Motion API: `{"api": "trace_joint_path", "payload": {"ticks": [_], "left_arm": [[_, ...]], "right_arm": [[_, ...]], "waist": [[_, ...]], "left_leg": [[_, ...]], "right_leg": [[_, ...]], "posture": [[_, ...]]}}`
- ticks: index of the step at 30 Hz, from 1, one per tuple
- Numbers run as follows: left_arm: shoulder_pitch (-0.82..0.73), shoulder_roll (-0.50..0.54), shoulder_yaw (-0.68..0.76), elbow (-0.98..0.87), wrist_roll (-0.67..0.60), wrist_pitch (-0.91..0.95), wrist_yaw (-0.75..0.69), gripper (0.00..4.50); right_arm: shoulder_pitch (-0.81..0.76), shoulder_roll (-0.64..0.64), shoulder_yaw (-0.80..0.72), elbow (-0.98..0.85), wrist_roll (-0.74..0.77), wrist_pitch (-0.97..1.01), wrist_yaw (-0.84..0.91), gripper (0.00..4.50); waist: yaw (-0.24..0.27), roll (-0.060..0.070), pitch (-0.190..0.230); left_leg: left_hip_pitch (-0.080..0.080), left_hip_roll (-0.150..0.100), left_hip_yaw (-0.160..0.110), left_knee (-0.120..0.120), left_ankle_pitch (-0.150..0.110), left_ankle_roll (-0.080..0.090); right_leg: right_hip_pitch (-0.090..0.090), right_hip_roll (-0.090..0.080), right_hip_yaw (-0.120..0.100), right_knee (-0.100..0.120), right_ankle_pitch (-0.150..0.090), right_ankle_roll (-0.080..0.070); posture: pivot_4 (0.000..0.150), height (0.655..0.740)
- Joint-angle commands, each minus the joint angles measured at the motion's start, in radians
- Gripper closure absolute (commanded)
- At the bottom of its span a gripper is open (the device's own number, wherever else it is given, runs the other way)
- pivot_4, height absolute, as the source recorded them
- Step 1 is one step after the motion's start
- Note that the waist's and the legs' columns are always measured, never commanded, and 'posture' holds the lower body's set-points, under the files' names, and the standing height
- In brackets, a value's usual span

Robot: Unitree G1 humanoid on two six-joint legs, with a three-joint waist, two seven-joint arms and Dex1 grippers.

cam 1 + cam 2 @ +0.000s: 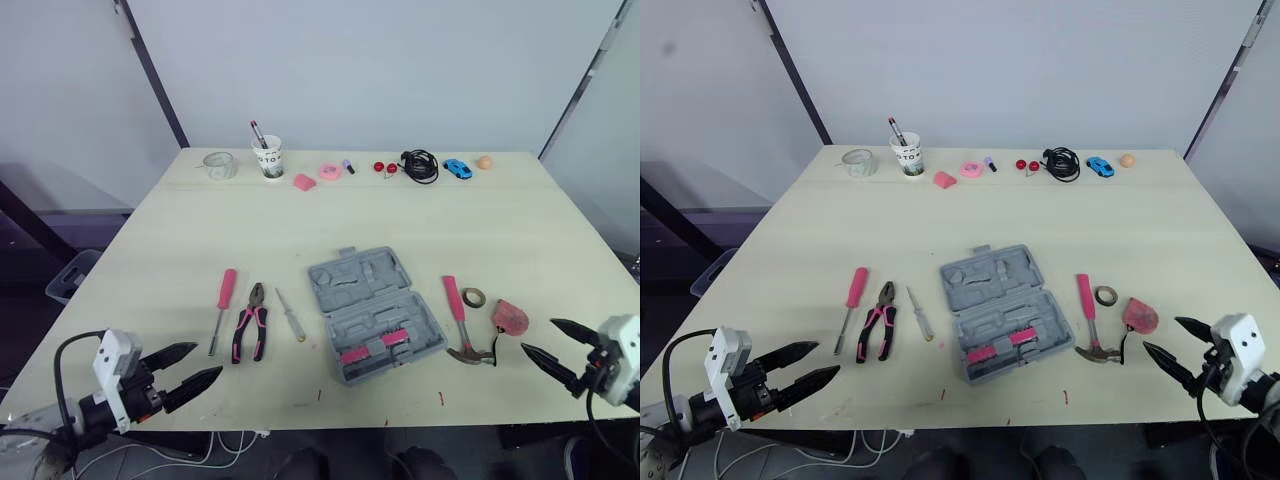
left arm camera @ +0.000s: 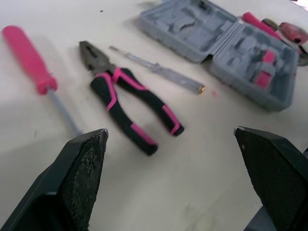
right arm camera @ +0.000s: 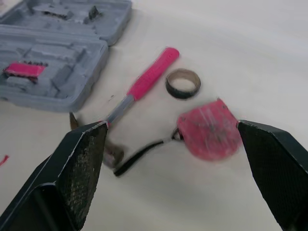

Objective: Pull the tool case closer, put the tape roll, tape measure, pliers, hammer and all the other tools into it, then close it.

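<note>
The grey tool case (image 1: pixel 377 310) lies open in the middle of the table, with pink parts in its near half. Left of it lie a thin screwdriver (image 1: pixel 290 314), pink-and-black pliers (image 1: pixel 251 333) and a pink-handled screwdriver (image 1: pixel 222 307). Right of it are the pink-handled hammer (image 1: pixel 461 318), a small tape roll (image 1: pixel 473 297) and the red tape measure (image 1: pixel 510 318). My left gripper (image 1: pixel 190 368) is open at the near left edge, short of the pliers. My right gripper (image 1: pixel 548 345) is open just right of the tape measure (image 3: pixel 210 128).
Along the far edge stand a clear glass cup (image 1: pixel 219 165), a paper cup with pens (image 1: pixel 267 156), pink bits (image 1: pixel 318 175), a black cable (image 1: pixel 420 165), a blue toy car (image 1: pixel 457 168) and an orange ball (image 1: pixel 485 161). Bare tabletop (image 1: pixel 330 225) spans between them and the case.
</note>
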Motion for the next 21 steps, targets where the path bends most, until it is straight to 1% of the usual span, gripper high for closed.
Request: {"api": "trace_joint_path", "payload": {"ticks": [1, 5, 14, 15, 16, 19, 20, 21], "left_arm": [[-0.053, 0.019, -0.032, -0.069, -0.008, 0.042, 0.027, 0.02], [-0.110, 0.025, -0.084, -0.078, 0.012, 0.062, 0.035, 0.02], [-0.295, 0.016, -0.237, -0.017, 0.082, 0.067, 0.030, 0.02], [-0.311, 0.015, -0.254, -0.008, 0.088, 0.065, 0.024, 0.02], [-0.327, 0.012, -0.267, 0.002, 0.092, 0.065, 0.018, 0.02], [-0.388, 0.000, -0.326, 0.052, 0.118, 0.061, 0.002, 0.00], [-0.406, -0.005, -0.342, 0.068, 0.125, 0.061, -0.001, 0.00], [-0.422, -0.008, -0.358, 0.085, 0.136, 0.060, -0.005, 0.00]], "right_arm": [[-0.078, -0.034, 0.048, -0.041, -0.025, 0.059, -0.029, 0.00], [-0.183, -0.034, 0.113, -0.009, -0.046, 0.103, -0.041, 0.00], [-0.464, 0.001, 0.307, 0.179, -0.157, 0.120, -0.018, 0.00], [-0.490, 0.007, 0.324, 0.202, -0.173, 0.114, -0.018, 0.00], [-0.514, 0.013, 0.339, 0.225, -0.186, 0.107, -0.016, 0.00], [-0.606, 0.045, 0.394, 0.311, -0.225, 0.091, -0.009, 0.80], [-0.631, 0.056, 0.410, 0.337, -0.239, 0.082, -0.006, 1.26], [-0.654, 0.067, 0.424, 0.362, -0.251, 0.076, -0.004, 1.82]], "waist": [[0.000, 0.000, 0.000], [0.000, 0.000, 0.000], [0.000, 0.000, 0.001], [-0.001, 0.000, 0.002], [-0.001, 0.000, 0.002], [-0.001, 0.000, 0.002], [-0.001, 0.000, 0.002], [-0.001, 0.000, 0.002]], "left_leg": [[0.000, 0.000, 0.000, 0.001, 0.000, 0.000], [0.000, -0.001, 0.000, 0.001, 0.000, 0.000], [-0.001, -0.001, 0.000, 0.001, 0.000, 0.000], [-0.001, -0.001, 0.000, 0.002, 0.000, 0.000], [-0.001, -0.001, 0.000, 0.002, 0.000, 0.000], [-0.001, -0.001, 0.001, 0.002, 0.000, 0.000], [-0.001, -0.001, 0.001, 0.002, 0.000, 0.000], [-0.001, -0.001, 0.001, 0.002, 0.000, 0.000]], "right_leg": [[0.000, 0.000, 0.000, 0.001, 0.000, 0.000], [0.000, 0.001, 0.000, 0.001, 0.000, 0.000], [0.000, 0.002, 0.000, 0.002, 0.000, 0.000], [0.000, 0.002, 0.000, 0.002, 0.002, 0.004], [0.000, 0.003, 0.000, 0.002, 0.002, 0.004], [0.000, 0.002, 0.000, 0.002, 0.003, 0.004], [0.000, 0.003, 0.000, 0.002, 0.003, 0.004], [0.000, 0.003, 0.000, 0.002, 0.003, 0.004]], "posture": [[0.150, 0.7400], [0.150, 0.7400], [0.150, 0.7400], [0.150, 0.7400], [0.150, 0.7400], [0.150, 0.7400], [0.150, 0.7400], [0.150, 0.7400]]}}
